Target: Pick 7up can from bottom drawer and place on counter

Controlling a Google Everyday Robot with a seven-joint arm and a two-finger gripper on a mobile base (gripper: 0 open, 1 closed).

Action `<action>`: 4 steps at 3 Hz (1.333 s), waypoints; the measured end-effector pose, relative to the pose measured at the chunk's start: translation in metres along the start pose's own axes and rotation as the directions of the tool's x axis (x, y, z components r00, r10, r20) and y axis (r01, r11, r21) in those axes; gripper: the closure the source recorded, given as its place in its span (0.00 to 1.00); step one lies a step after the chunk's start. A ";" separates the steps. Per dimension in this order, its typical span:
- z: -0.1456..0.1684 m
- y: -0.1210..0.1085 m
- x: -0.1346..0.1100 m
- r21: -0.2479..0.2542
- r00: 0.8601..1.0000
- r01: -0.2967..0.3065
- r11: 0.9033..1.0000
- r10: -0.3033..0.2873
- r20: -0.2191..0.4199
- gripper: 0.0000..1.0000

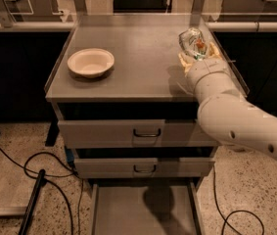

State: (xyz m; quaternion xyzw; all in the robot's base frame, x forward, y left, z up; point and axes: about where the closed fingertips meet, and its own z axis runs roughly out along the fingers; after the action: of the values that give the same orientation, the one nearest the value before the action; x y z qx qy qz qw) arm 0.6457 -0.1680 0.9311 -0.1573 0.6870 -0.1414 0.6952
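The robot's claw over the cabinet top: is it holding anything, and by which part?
The gripper holds the can by its lower sides, over the right edge of the counter.

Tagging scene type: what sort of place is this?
Likely a lab or workshop: grey metal drawer cabinet, loose cables on a speckled floor. The gripper holds the 7up can at the counter right side.

The gripper (197, 53), apparently clasping the 7up can (191, 40), fills the counter's (143, 53) right rear. A bowl (90, 62) blocks the left; the middle is free.
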 end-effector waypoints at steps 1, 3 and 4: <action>0.015 0.007 -0.018 -0.101 0.999 0.033 0.994 -0.033 -0.002 1.00; 0.019 0.050 -0.011 -0.293 0.997 0.043 0.955 -0.059 -0.046 1.00; 0.027 0.056 -0.016 -0.325 0.998 0.029 0.945 -0.047 -0.047 1.00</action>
State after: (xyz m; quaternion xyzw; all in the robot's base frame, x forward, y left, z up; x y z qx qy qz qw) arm 0.6709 -0.1097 0.9223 -0.2788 0.7163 -0.0443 0.6381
